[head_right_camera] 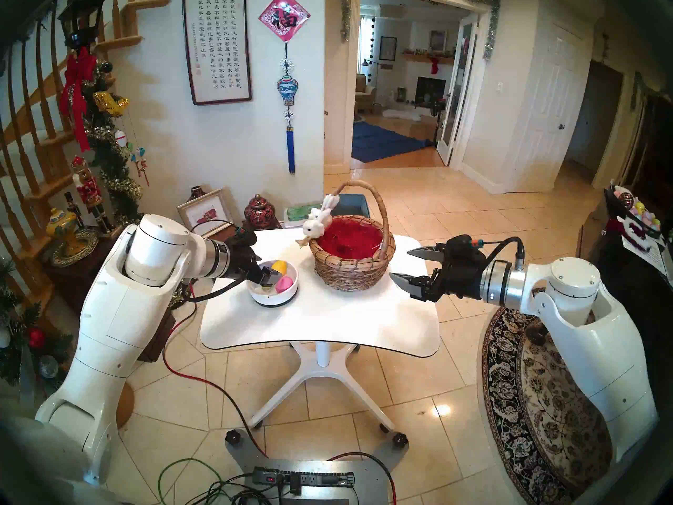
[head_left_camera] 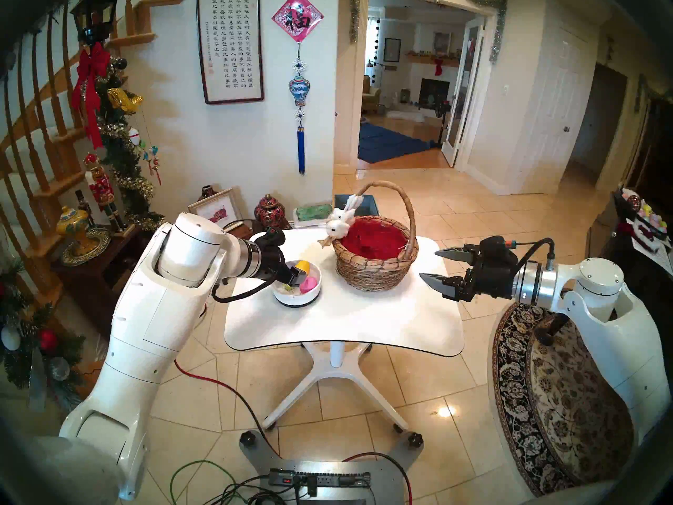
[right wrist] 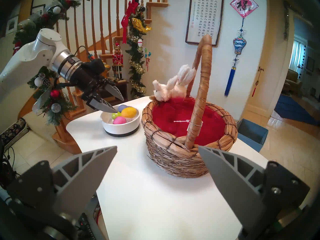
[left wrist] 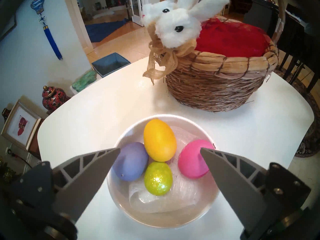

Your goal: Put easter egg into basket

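Left pincer [left wrist: 160, 148] over the egg bowl [left wrist: 121, 199]

Its jaws gape wide above four eggs; the right pincer [head_left_camera: 435, 265] waits wide open beside the basket [head_left_camera: 375, 271] on the table [head_left_camera: 346, 322].

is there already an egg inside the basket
No, the basket holds only its red lining, and all four eggs sit in the white bowl.

Beige tiled floor [head_left_camera: 455, 216], white wall [head_left_camera: 174, 136], garlanded wooden staircase [head_left_camera: 43, 129], patterned rug [head_left_camera: 553, 402].
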### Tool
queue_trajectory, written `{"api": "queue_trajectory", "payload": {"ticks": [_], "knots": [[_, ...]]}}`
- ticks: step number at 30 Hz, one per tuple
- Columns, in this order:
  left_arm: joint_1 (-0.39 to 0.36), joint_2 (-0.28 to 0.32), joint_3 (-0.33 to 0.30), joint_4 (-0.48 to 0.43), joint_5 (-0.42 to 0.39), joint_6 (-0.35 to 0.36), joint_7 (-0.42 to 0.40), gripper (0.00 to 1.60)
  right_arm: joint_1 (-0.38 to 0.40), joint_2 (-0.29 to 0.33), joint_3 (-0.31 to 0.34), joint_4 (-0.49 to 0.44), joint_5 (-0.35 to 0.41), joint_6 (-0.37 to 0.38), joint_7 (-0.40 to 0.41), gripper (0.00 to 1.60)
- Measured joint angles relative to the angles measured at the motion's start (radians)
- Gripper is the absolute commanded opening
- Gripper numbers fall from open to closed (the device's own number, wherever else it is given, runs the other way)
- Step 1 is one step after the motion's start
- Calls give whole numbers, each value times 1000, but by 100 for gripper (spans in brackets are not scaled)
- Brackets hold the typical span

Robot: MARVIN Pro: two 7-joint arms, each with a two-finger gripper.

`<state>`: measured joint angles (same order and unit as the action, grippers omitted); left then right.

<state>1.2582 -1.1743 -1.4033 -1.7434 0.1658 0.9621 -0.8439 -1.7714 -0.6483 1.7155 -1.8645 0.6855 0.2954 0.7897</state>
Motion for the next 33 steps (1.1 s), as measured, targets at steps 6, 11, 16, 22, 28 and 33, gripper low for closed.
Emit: {"api": "queue_trajectory", "payload": {"ticks": [6,11,16,22,28,33], "knots": [[2,-24,-14,-2,29,0,7,160,0,0,0,0,0,0,0,160],[5,-44,-23,-5,52,0,13,160,0,1,0,0,0,0,-1,160],[8,-60,-28,-12,75,0,3,160,0,1,0,0,1,0,-1,160],[13,-77,-33,-18,109,0,-16,160,0,1,0,0,1,0,-1,160],[14,-99,-39,-13,159,0,-17,160,0,1,-1,0,1,-1,-1,160],[13,-114,-42,1,187,0,-18,160,0,2,-1,0,2,-1,-1,160]]}}
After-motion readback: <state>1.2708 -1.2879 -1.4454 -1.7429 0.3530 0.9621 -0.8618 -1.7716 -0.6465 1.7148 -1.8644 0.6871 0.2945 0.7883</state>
